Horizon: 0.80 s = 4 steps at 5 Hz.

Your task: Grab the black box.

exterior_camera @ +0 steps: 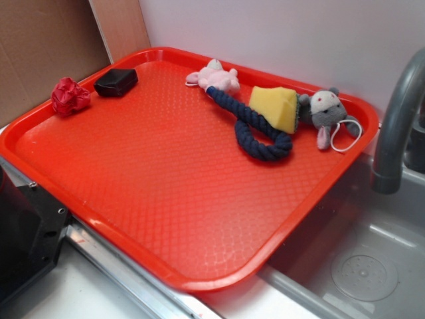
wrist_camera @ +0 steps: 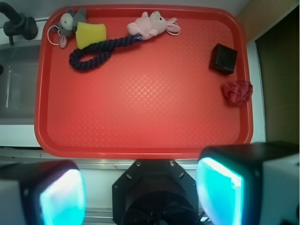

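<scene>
Nothing of the grab is done yet, as far as I can see. The black box [exterior_camera: 116, 82] sits untouched on the red tray [exterior_camera: 199, 199], near one of its far corners, just beside the red cloth ball [exterior_camera: 70, 96] but apart from it. In the wrist view the hand [wrist_camera: 140, 187] hangs above the near edge of the tray, well away from the box, its two fingers [wrist_camera: 220, 187] spread wide with nothing between them.

Along the far rim lies a cluster of toys: a pink plush animal [exterior_camera: 216, 76], a dark blue rope loop [exterior_camera: 255, 129], a yellow wedge [exterior_camera: 275, 106] and a grey plush mouse [exterior_camera: 325, 113]. They are well clear of the box, so I judge they should not get in the way. A sink [exterior_camera: 365, 266] with a grey tap [exterior_camera: 398, 126] stands beside the tray.

What is left is the whole job: bring the hand over the box, lower it, close on it and lift. The cloth ball so close by is the one thing to avoid catching.
</scene>
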{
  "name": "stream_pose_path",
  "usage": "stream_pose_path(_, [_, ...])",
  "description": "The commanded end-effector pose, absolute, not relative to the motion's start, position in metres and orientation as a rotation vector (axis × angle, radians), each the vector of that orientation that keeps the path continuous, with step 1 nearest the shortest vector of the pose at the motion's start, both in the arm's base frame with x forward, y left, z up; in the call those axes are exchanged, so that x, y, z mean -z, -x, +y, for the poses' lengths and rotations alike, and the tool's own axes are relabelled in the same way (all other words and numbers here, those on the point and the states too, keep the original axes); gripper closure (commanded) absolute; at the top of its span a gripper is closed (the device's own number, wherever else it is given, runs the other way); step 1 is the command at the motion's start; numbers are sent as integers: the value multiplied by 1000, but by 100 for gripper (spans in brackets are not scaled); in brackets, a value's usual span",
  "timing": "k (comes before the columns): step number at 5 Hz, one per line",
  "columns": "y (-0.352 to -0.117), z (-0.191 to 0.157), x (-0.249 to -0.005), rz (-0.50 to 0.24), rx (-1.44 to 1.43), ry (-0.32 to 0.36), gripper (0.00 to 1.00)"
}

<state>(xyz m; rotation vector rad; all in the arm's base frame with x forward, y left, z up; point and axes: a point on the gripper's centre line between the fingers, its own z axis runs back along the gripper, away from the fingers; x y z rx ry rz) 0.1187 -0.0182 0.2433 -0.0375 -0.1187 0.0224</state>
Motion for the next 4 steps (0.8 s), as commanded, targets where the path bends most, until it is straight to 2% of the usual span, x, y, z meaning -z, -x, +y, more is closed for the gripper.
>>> stream_pose_path(1, [-119, -18, -243, -119, -22, 38, 0])
stream_pose_path(2, [-130, 28, -207, -74, -266, -55, 0])
stream_pose_path(3, [-149, 63, -183, -192, -402, -74, 0])
stream_pose_path(4, [-149, 63, -183, -192, -402, -74, 0])
